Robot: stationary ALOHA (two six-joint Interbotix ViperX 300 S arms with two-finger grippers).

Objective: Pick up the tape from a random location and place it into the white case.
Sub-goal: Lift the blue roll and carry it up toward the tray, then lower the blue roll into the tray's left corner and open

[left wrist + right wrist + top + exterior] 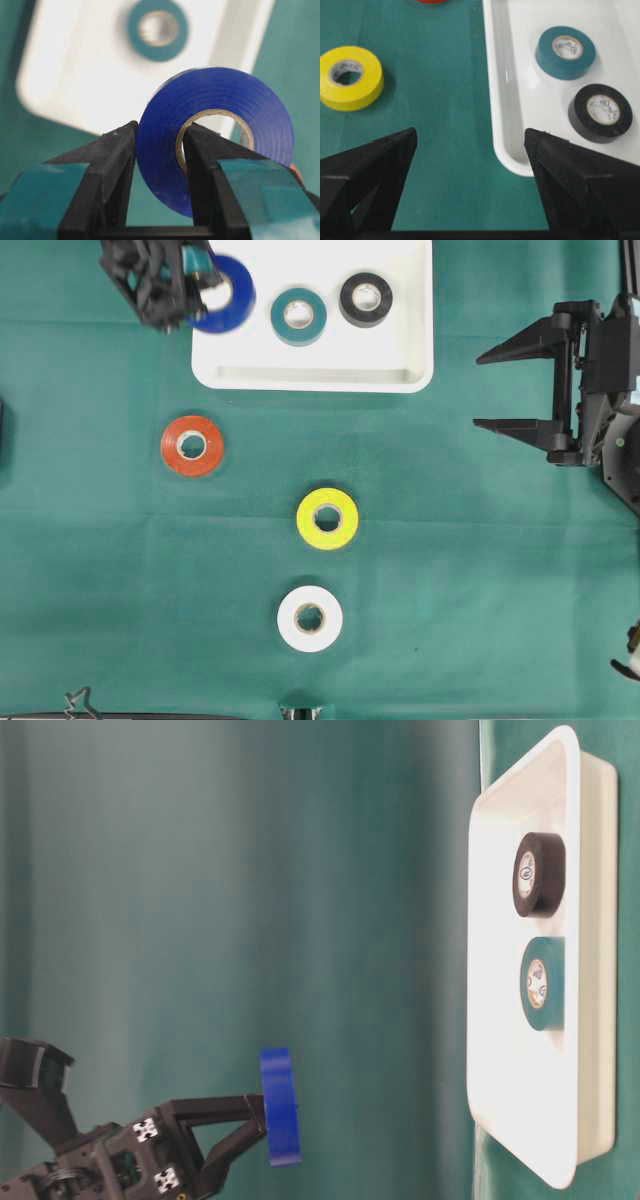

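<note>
Hiding case corner: blue tape, left gripper.

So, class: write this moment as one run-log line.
left gripper: shut on blue tape, above case edge | right gripper: open, idle | in case: teal tape, black tape

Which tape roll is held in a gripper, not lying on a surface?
The blue roll: the left gripper pinches its wall, one finger through the core. All others lie flat.
</note>
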